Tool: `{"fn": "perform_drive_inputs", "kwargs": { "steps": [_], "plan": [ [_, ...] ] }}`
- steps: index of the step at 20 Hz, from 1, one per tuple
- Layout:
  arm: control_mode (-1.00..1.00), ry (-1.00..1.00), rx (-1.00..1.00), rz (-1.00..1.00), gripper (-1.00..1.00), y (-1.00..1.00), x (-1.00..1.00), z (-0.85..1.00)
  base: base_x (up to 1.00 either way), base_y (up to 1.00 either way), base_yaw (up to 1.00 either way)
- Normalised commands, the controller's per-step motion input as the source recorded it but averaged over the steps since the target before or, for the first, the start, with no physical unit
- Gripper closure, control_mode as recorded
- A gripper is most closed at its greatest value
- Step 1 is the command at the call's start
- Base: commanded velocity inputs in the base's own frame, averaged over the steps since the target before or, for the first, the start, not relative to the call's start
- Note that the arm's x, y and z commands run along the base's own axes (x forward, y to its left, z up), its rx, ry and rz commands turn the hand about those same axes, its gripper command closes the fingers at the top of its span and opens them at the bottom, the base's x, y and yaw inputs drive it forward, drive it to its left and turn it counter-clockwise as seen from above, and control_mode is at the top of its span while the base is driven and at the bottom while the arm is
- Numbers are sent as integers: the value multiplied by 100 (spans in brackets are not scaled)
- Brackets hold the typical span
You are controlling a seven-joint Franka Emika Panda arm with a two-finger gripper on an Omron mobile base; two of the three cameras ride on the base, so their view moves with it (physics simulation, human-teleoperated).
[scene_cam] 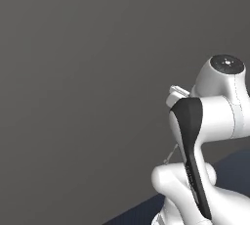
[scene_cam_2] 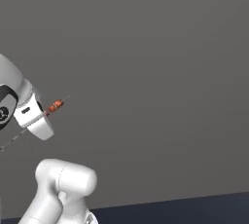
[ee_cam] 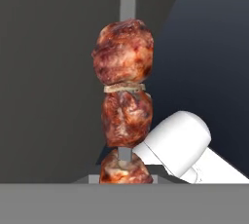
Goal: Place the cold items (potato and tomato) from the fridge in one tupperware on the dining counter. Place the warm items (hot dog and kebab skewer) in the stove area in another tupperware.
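Observation:
The kebab skewer (ee_cam: pixel 124 86) carries three browned meat chunks on a thin grey stick and runs up the middle of the hand view. My gripper (ee_cam: pixel 124 178) is shut around its middle, right at the bottom chunk. In the right base view the kebab skewer (scene_cam_2: pixel 56 105) slants up to the right out of my gripper (scene_cam_2: pixel 44 116), held in the air in front of a grey wall. Its thin stick (scene_cam: pixel 170 156) pokes out beside my forearm in the left base view. The potato, tomato, hot dog and tupperware are out of view.
A plain grey wall (scene_cam_2: pixel 155 72) stands across the background of both base views. A dark blue surface (scene_cam_2: pixel 194 207) runs low along the bottom, also seen as a dark blue surface (scene_cam: pixel 234 168) behind my arm.

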Motion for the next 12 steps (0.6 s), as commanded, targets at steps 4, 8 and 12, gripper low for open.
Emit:
{"fn": "perform_drive_inputs", "kwargs": {
  "steps": [4,8,12],
  "plan": [
    [100,0,0,0,100,0,0,0,0,-100,0],
    [100,0,0,0,100,0,0,0,0,-100,0],
    [100,0,0,0,100,0,0,0,0,-100,0]
  ]
}}
